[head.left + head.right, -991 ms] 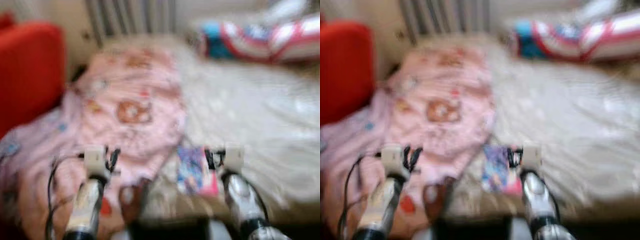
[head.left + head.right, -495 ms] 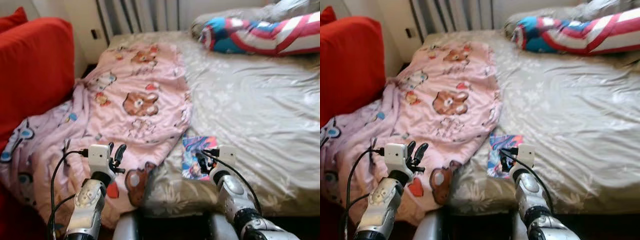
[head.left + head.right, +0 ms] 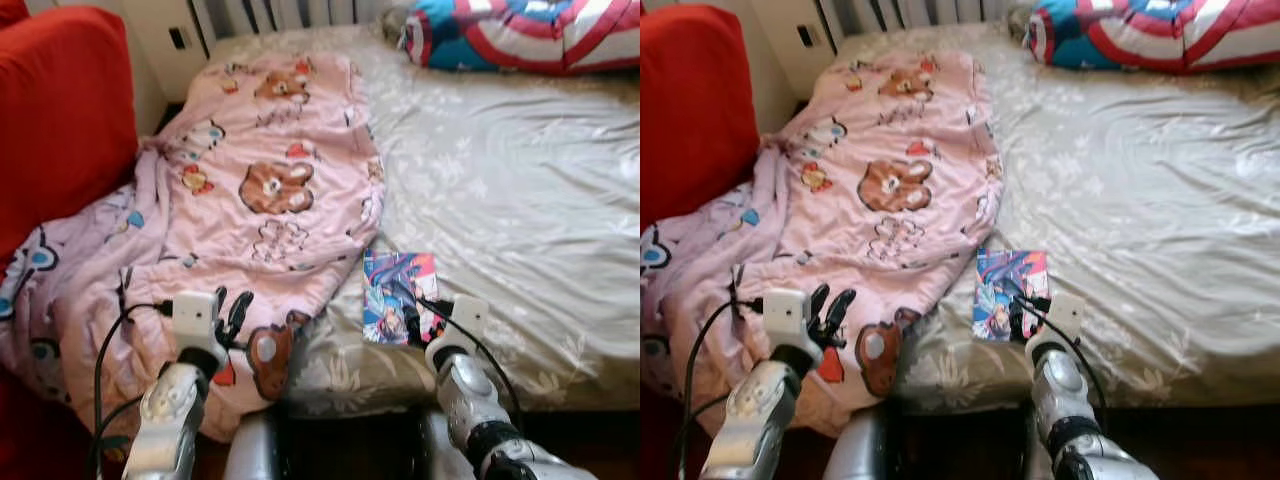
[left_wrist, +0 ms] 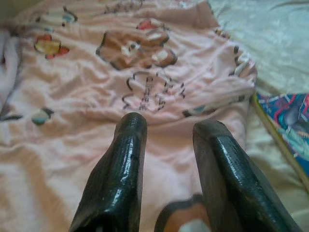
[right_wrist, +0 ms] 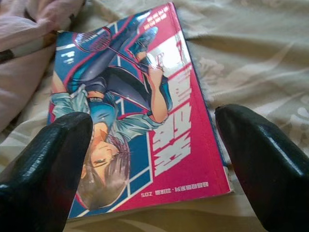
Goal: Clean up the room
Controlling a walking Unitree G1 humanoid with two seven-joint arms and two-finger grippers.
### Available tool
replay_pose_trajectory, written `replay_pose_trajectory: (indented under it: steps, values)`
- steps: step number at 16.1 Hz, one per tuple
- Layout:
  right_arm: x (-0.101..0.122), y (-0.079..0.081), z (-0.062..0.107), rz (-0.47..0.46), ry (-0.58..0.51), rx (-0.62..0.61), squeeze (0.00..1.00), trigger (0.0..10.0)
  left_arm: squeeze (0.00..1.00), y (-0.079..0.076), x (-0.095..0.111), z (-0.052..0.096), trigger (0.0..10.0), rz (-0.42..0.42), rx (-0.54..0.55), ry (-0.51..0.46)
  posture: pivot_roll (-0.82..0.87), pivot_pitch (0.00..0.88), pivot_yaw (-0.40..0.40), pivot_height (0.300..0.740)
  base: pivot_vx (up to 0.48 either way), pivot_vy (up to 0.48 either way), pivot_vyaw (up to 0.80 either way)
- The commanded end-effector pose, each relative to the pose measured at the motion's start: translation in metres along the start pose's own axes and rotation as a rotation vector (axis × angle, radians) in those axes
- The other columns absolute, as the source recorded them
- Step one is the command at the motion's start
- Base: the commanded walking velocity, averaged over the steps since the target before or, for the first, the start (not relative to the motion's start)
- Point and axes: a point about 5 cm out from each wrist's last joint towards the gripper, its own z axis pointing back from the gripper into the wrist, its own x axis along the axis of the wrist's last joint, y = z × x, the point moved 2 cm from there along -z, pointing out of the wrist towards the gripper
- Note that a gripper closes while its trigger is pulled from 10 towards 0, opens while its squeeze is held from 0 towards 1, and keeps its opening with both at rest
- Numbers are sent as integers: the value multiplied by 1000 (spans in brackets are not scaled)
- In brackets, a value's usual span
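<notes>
Your right claw (image 5: 154, 159) sits at the lower centre of the frame, just short of the near end of the comic book (image 3: 398, 297), with its fingers (image 5: 46, 169) spread wide so that the book's lower edge lies between them; no contact is visible. The book lies flat on the bed (image 3: 520, 190), cover up, just beside the hem of the pink bear blanket (image 3: 260, 190). Your left claw (image 4: 169, 145), at the lower left, hovers over the blanket with its fingers apart, holding nothing. A red couch (image 3: 60, 110) at the upper left and a striped pillow (image 3: 520, 35) at the upper right are cut off by the frame.
</notes>
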Motion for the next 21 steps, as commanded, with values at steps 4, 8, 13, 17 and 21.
replay_pose_trajectory:
  steps: [4, 8, 13, 17, 21]
  values:
    - [-14, -8, 6, -22, 30, -22, 0, 10000, 0, 6, -3, 13, 10000, -12, 9, 40, 125, 225, 111, 598, 0, 0, 0]
    - [-14, -14, 6, -73, 27, -65, 0, 10000, 0, 5, -3, 16, 10000, -13, 10, 58, 135, 231, 118, 598, 0, 0, 0]
    - [-17, -15, 7, -130, 43, -75, 0, 10000, 0, 8, 0, 20, 10000, -21, 15, 66, 148, 235, 122, 598, 0, 0, 0]
    - [-16, -14, 6, -164, 39, -66, 0, 10000, 0, 10, 1, 23, 10000, -26, 16, 71, 149, 239, 128, 598, 0, 0, 0]
    - [-36, -4, 11, -308, 139, 20, 0, 10000, 0, 9, 3, 27, 10000, -29, 12, 77, 168, 252, 135, 598, 0, 0, 0]
